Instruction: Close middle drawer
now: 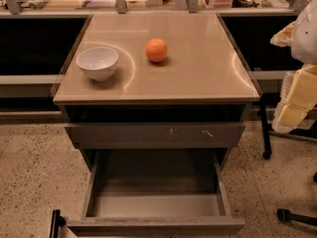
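Note:
The middle drawer (156, 226) is pulled far out at the bottom of the grey cabinet. Its plain face panel is nearest the camera, and its long tray (154, 202) is open and holds nothing. Above it sits the drawer face with pale scratch marks (154, 134), pushed in. My gripper (290, 110) hangs at the right edge of the view with the pale arm. It is higher than the cabinet top, well right of the cabinet and apart from the drawer.
A white bowl (98, 62) and an orange (156, 49) sit on the beige cabinet top (198, 68). A chair base with castors (292, 214) and its leg (265, 133) stand at the right. A black post (54, 223) rises at the lower left. The floor is speckled.

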Motion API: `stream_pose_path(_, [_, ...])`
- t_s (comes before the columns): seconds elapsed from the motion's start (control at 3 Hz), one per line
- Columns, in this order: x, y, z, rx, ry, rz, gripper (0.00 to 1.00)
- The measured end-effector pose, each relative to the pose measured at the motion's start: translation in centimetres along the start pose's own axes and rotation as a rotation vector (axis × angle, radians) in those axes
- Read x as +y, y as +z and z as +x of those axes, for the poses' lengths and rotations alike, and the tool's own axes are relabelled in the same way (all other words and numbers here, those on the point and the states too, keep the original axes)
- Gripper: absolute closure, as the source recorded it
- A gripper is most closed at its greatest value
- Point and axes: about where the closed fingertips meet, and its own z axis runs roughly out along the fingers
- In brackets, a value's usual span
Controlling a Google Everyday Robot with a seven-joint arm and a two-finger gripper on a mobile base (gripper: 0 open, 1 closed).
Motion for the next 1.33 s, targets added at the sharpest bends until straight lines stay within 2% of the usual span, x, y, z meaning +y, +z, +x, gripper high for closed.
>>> stream_pose_path(0.33, [0.0,0.0,0.0,0.0,0.0,0.0,0.0])
stream_pose_path(0.67, [0.4,1.1,0.3,-0.03,0.005,-0.001,0.0])
stream_pose_path(1.0, [3.2,4.5,0.6,-0.134,0.001,-0.028,0.0])
stream_pose_path(1.33, [7.3,12.4,2.3,-0.305,0.042,-0.108,0.0])
